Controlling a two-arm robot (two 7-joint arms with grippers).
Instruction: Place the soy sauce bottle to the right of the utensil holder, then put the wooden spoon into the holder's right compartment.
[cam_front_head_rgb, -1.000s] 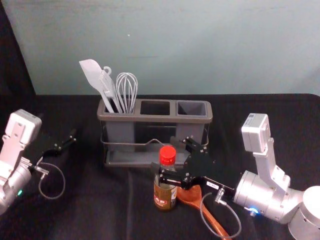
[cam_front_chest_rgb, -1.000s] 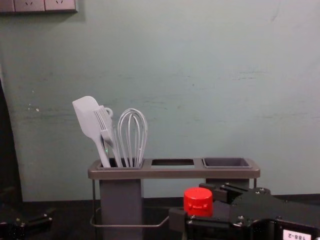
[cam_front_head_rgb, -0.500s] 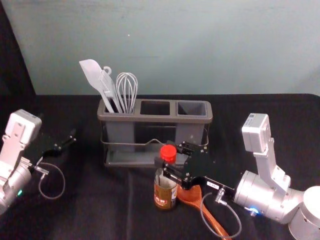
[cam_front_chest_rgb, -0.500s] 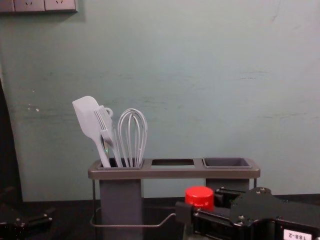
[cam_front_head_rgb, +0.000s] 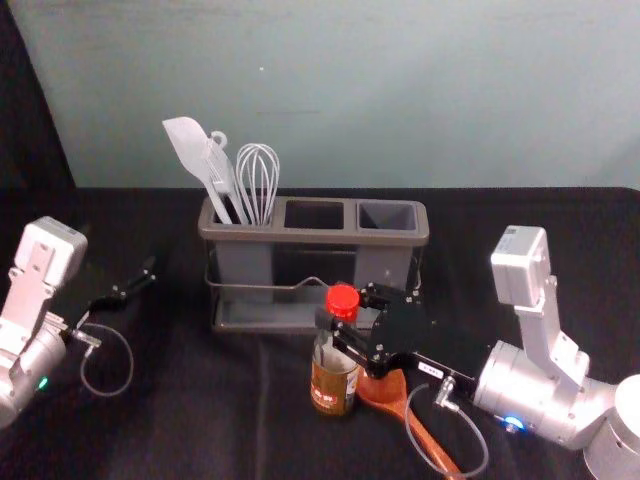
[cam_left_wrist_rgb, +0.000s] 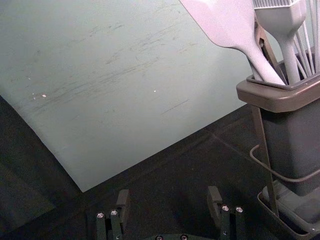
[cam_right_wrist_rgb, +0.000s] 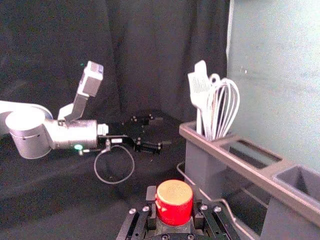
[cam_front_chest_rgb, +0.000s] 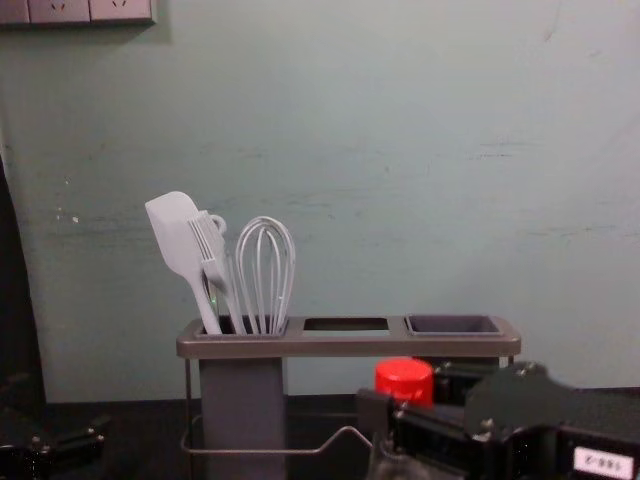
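On black cloth (cam_front_head_rgb: 220, 430) before the holder (cam_front_head_rgb: 312, 236), my right gripper (cam_front_head_rgb: 345, 306) pinches the bottle (cam_front_head_rgb: 333, 388); swinging it low could drag the spoon (cam_front_head_rgb: 384, 391). Left gripper (cam_left_wrist_rgb: 169, 194), holder's left, sits spread.

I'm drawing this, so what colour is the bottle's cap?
The cap is red, clearest in the head view.

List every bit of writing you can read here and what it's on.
"188-2", upside down: white label on the right arm.
Printing on the soy sauce bottle: too small and blurred to read.
Marks on the right arm's camera housing: too small to read.
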